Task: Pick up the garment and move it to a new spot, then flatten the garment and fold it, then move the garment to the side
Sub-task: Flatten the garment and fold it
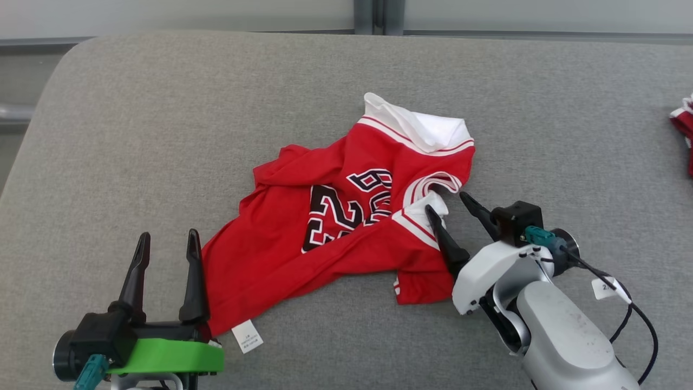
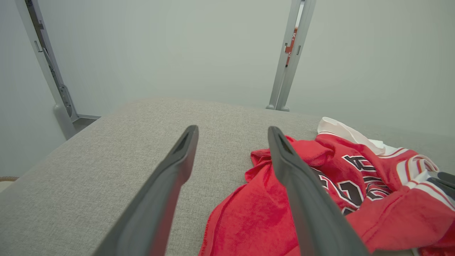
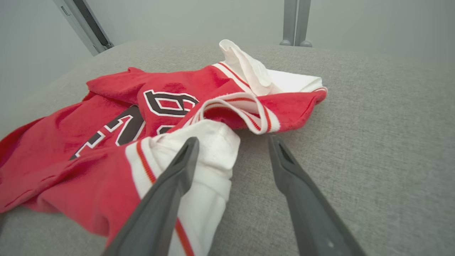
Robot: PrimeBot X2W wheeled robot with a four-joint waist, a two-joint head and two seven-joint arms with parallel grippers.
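Note:
The garment [image 1: 325, 233] is a red jersey with black numbers and white trim, lying crumpled in the middle of a grey cushioned surface [image 1: 162, 135]. My left gripper [image 1: 169, 241] stands open at the jersey's lower left edge, its right finger in the air, clear of the red hem. In the left wrist view the garment [image 2: 256, 213] lies to the right of the open left gripper [image 2: 233, 137]. My right gripper [image 1: 448, 202] is open at the jersey's right side, by a white-trimmed sleeve. From the right wrist, the garment [image 3: 117, 117] has its white sleeve under the left finger of the open right gripper [image 3: 233, 145].
Another red and white cloth [image 1: 683, 127] lies at the far right edge of the grey surface. A white tag [image 1: 247, 336] sticks out from the jersey's lower hem. Metal frame posts [image 2: 289, 57] and a pale wall stand behind the surface.

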